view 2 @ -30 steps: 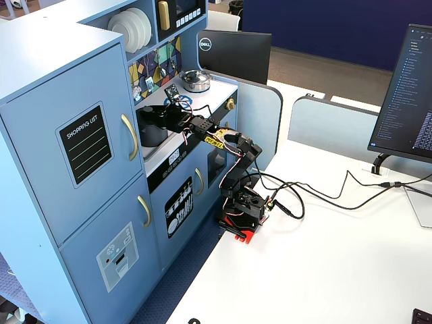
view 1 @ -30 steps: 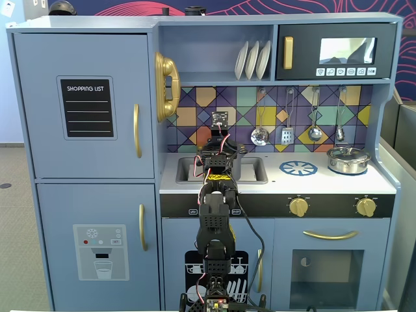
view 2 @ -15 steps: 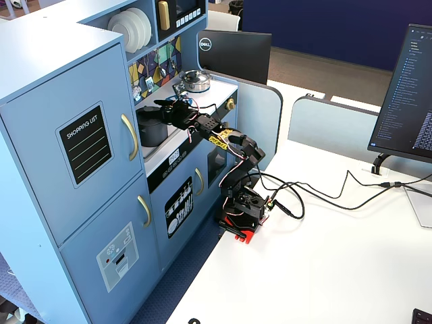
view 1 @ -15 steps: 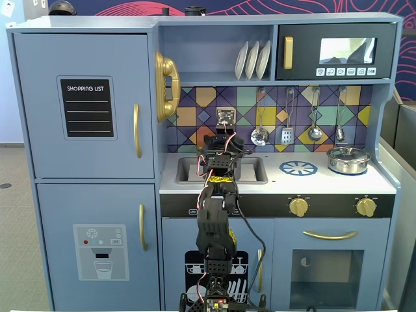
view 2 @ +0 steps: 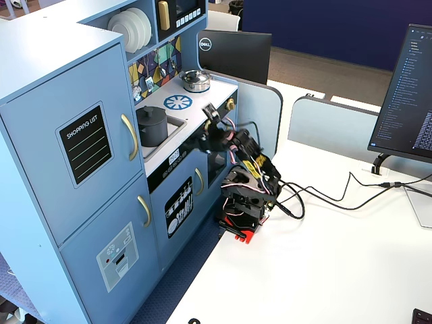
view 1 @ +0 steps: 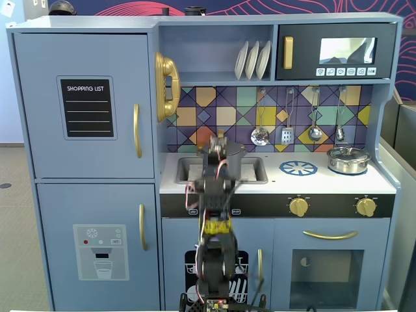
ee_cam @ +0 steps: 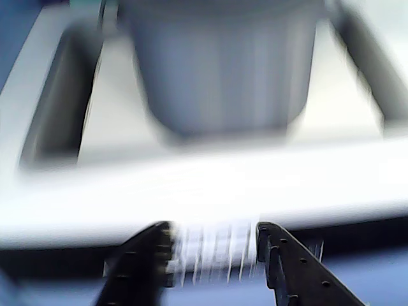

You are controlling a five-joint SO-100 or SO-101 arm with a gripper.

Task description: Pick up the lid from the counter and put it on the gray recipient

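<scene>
Lid (view 2: 151, 111) sits on gray pot (view 2: 152, 128) in sink, centre-left of frame. Gripper (ee_cam: 213, 234), jaws apart and empty, hangs at counter (view 2: 202, 102) edge, clear of pot.

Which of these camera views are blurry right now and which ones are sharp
The wrist view is heavily motion-blurred: the gray recipient is a smear with soft edges, and the open jaws of the gripper show ghosted streaks between them. In a fixed view from the front, the arm is smeared while the toy kitchen stays crisp. In the other fixed view everything is fairly sharp and evenly lit.
</scene>
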